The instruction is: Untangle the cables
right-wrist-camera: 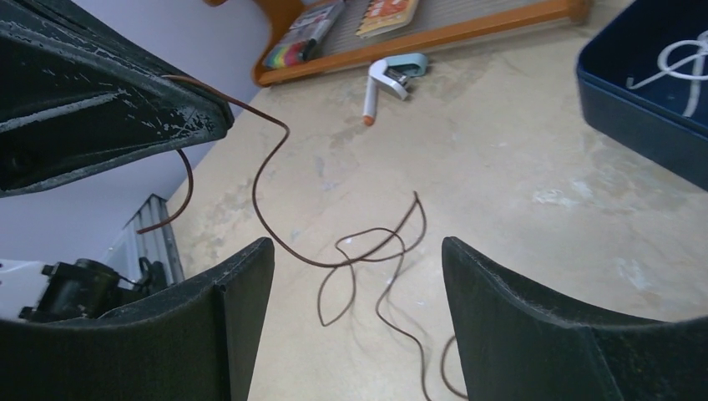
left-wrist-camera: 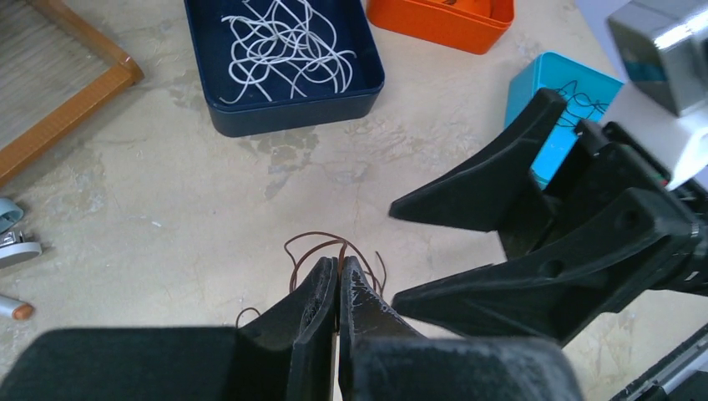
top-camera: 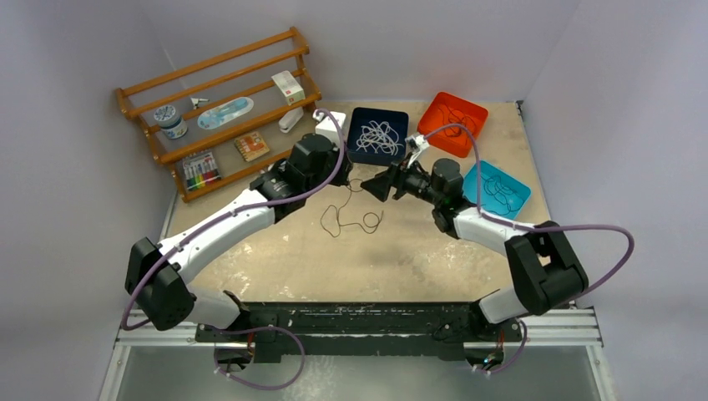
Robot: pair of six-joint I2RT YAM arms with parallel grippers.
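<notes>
Beige table carries the work; left gripper is clamped on a brown cable, one end raised; right gripper stands wide and empty, facing the strand. Step in hand, by judgement: drawing out the loops; next, the right jaws should close lower on the strand. Right wrist view shows loops crossing on the table; left wrist view hides most of them but shows white cables in a navy tray.

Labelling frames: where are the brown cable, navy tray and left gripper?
brown cable (right-wrist-camera: 285, 128): right wrist view, its raised bend.
navy tray (left-wrist-camera: 292, 113): left wrist view, near wall.
left gripper (left-wrist-camera: 338, 261): left wrist view, where the jaws meet.
</notes>
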